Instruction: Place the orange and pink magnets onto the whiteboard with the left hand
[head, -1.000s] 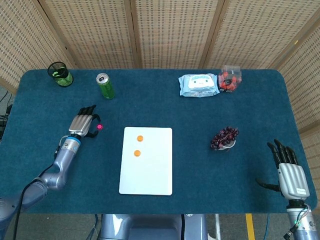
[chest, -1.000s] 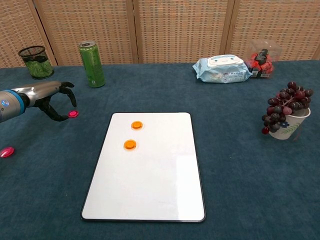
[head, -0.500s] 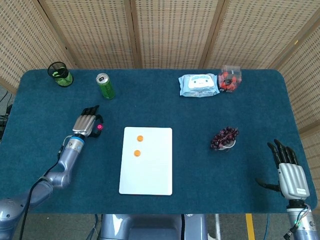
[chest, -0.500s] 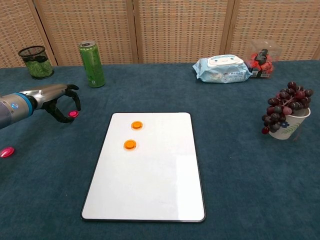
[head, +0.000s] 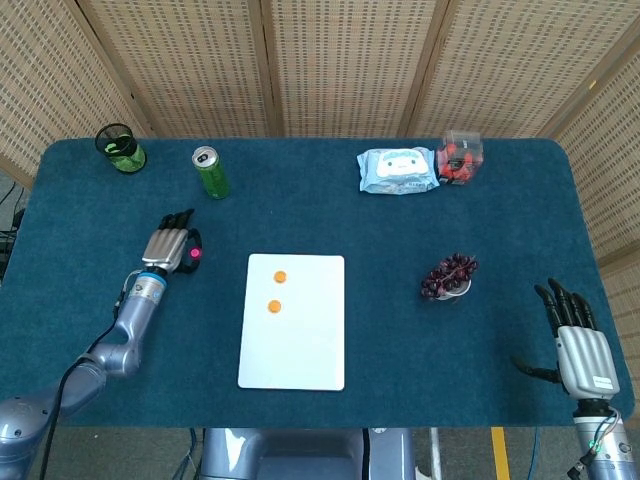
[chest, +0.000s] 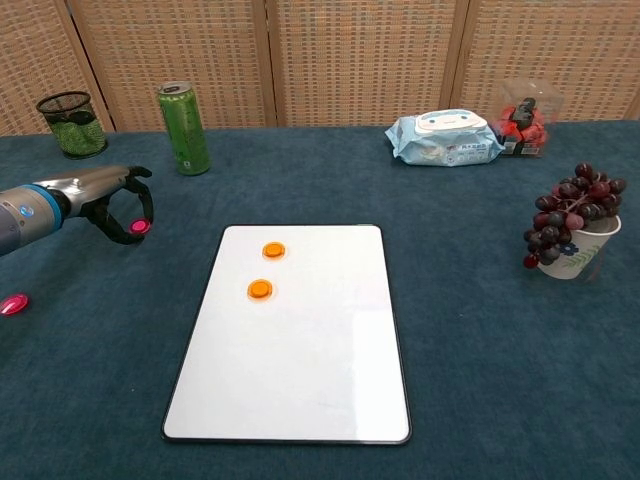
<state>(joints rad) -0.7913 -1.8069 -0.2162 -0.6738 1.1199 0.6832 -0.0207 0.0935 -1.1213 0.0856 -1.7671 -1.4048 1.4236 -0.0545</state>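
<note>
Pink magnet (chest: 139, 226) is sitting right at the fingertips of the left hand (chest: 112, 197), pinched between thumb and a finger from what the chest view shows — looks like it's held just off the cloth, though I can't swear it's fully lifted. It's a tiny flat plastic disc, so I'd guess light, rigid and a bit slick; best bet is gripping it by the rim so the flat magnetic face stays free to snap onto the whiteboard (chest: 300, 400). Expect it to jump the last bit once it gets close.

Two orange magnets (chest: 273, 250) are already on the board, well off to the hand's right. A second pink magnet (chest: 13, 304) lies on the table behind the hand, nearer the robot's body.

Pose-wise the left forearm is stretched out low over the table, fingers curled down around the disc. Right hand (head: 580, 350) is far off on the other side — fingers spread, holding nothing.
</note>
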